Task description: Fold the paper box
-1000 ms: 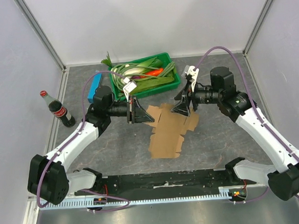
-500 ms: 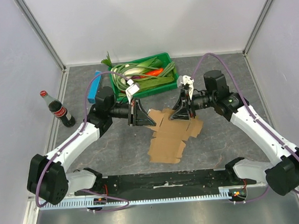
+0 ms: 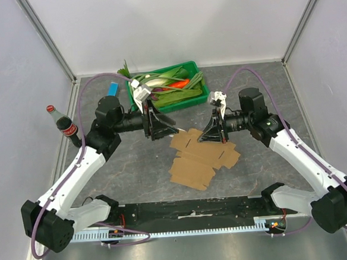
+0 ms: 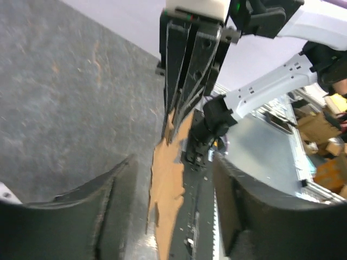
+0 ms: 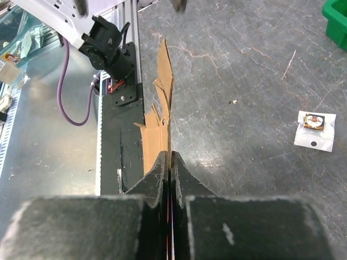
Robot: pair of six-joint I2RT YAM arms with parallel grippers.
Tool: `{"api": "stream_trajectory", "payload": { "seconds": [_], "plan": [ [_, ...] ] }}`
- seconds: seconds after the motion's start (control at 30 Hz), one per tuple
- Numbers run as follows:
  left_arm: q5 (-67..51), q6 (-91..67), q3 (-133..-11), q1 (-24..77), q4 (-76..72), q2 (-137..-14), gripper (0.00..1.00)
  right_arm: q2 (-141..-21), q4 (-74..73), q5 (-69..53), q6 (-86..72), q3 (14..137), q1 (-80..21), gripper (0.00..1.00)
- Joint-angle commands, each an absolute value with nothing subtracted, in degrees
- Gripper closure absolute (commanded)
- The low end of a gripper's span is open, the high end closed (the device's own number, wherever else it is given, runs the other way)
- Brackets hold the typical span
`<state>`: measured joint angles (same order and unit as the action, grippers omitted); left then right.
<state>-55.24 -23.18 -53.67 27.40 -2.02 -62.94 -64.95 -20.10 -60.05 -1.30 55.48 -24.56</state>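
On the grey table [image 3: 134,168], the left gripper [image 3: 171,130], clamped on the cardboard a second ago, has let go and drawn back a little. Its jaws now stand wide, the cardboard's edge showing between its fingers [image 4: 108,216] in the wrist view. The right gripper [image 3: 204,138], open then, has closed flat on the far edge of the paper box [image 3: 202,159]. The box has turned slightly and hangs in the air over mid-table, in front of the green tray [image 3: 202,97] of vegetables. A cola bottle [image 3: 66,127] stands far left, a blue box [image 3: 113,88] beside the tray, a small white card [image 5: 313,130] apart.
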Motion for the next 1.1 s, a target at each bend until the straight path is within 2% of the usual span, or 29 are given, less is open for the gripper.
{"api": "stream_trajectory", "payload": {
  "seconds": [0.0, 0.03, 0.1, 0.13, 0.23, 0.87, 1.07],
  "plan": [
    [-51.9, -20.5, -60.1, 27.6, -1.9, -65.8, 0.50, -63.5, -16.0, -61.3, -3.7, 55.7, -24.8, 1.00],
    [-52.0, -19.6, -61.2, 27.6, -0.5, -67.2, 0.60, -63.6, -15.9, -61.9, -3.8, 55.8, -24.8, 1.00],
    [-54.5, -17.3, -64.6, 27.6, 3.8, -70.8, 0.67, -64.2, -15.7, -62.3, -3.9, 56.3, -25.0, 1.00],
    [-55.9, -17.3, -65.4, 27.6, 4.4, -74.0, 0.73, -64.2, -15.6, -62.4, -4.3, 56.6, -25.1, 1.00],
    [-61.1, -17.4, -66.4, 28.0, 4.3, -77.3, 0.80, -64.6, -15.6, -62.1, -4.7, 57.4, -25.7, 1.00],
    [-65.7, -15.2, -63.8, 29.4, 2.5, -75.5, 0.79, -68.3, -6.6, -56.8, -12.8, 58.6, -28.8, 1.00],
    [-67.3, -16.3, -62.2, 29.6, 0.2, -74.0, 0.71, -69.5, -5.1, -55.5, -14.0, 58.6, -29.7, 1.00]
  ]
}}
